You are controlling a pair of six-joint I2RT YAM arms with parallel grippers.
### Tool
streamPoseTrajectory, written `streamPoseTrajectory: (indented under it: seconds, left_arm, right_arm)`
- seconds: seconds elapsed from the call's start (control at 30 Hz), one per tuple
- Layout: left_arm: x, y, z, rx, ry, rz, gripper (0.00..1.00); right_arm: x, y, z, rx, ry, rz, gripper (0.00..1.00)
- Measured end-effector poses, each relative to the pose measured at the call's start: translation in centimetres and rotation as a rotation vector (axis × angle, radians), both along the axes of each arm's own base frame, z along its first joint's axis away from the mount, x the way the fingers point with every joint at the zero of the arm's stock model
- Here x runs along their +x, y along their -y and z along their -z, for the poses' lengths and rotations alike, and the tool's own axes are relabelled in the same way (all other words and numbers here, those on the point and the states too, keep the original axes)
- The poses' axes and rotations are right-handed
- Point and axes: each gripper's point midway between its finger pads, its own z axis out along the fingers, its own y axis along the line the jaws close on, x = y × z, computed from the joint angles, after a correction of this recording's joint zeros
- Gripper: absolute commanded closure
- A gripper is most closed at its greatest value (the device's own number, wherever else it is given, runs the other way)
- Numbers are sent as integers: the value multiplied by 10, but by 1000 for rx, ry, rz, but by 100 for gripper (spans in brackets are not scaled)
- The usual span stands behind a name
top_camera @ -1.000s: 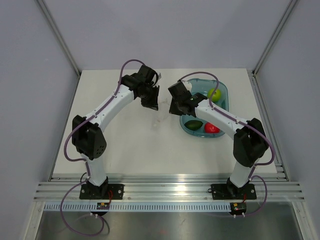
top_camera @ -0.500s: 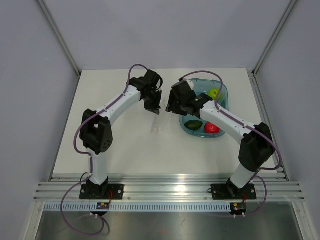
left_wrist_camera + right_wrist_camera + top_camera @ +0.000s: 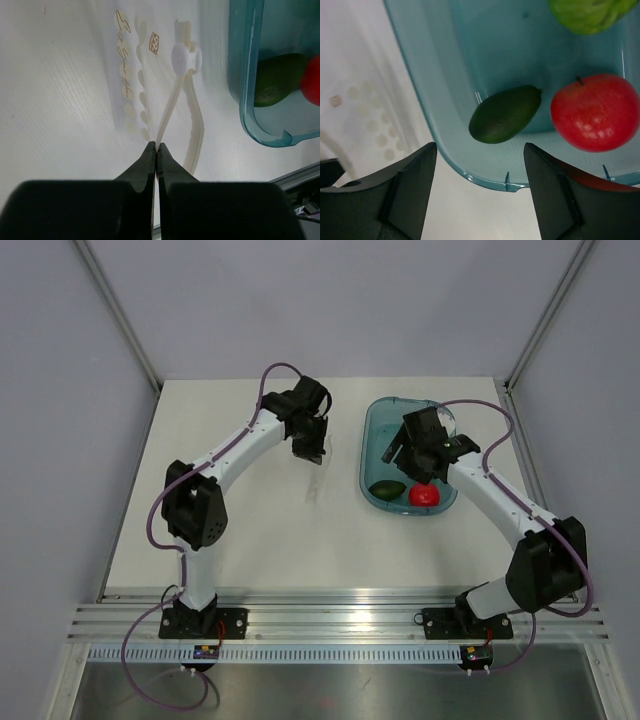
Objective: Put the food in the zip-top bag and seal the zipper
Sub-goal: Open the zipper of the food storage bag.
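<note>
Food (image 3: pixel 505 114): dark green, oval, avocado-like. It lies inside the teal tray (image 3: pixel 432 85), in the tray's lower-left corner as the top view shows it, close to the wall. In the right wrist view its long axis runs from lower left to upper right: blunt end lower left, narrower end with a small nub upper right. The narrow end points at the red apple (image 3: pixel 592 112), which sits just beside it; whether they touch I cannot tell. In the top view the axis runs almost straight across the frame. A lime-green fruit (image 3: pixel 585 12) sits at the top edge of the right wrist view, apart from both.

Right pincer (image 3: pixel 477 195): fingers spread wide, nothing between them. It hangs above the tray's corner, with the food framed between the fingers.

Left pincer (image 3: pixel 156 150): fingers pressed together, clamped on the zip-top bag (image 3: pixel 120 60) at its mouth edge. The zipper (image 3: pixel 170 107) shows as a pale strip running from the fingertips up to a white slider (image 3: pixel 184 56). A second strip bows away from it to the right. The bag is clear, with pale dots and gold script, and sits left of the tray over the white desk (image 3: pixel 250 530).
</note>
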Motion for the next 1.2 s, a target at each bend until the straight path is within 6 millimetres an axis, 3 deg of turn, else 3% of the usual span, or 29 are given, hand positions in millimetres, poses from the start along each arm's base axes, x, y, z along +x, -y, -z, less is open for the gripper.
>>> streamPoseTrajectory:
  seconds: [0.13, 0.33, 0.5, 0.6, 0.7, 0.77, 0.9, 1.0, 1.2]
  left_arm:
    - [-2, 4, 0, -4, -2, 2, 100]
    - [-2, 4, 0, 1, 3, 0, 100]
    - [-1, 3, 0, 4, 5, -2, 100]
    - [-1, 3, 0, 4, 5, -2, 100]
    - [-1, 3, 0, 4, 5, -2, 100]
    - [-1, 3, 0, 4, 5, -2, 100]
    - [-1, 3, 0, 3, 5, -2, 100]
    - [-1, 3, 0, 2, 5, 0, 100]
    - [-3, 9, -3, -4, 0, 13, 100]
  right_arm:
    - [-12, 3, 39, 9, -131, 53, 20]
    - [-13, -4, 83, 54, -254, 112, 18]
    - [-12, -8, 105, 78, -300, 152, 18]
    - [-7, -11, 108, 94, -292, 170, 19]
    - [-3, -12, 112, 98, -288, 179, 28]
    - [-2, -12, 115, 96, -288, 181, 41]
    - [4, -10, 113, 84, -259, 181, 55]
    - [6, -4, 111, 55, -237, 181, 62]
    - [0, 8, 94, 0, -134, 88, 66]
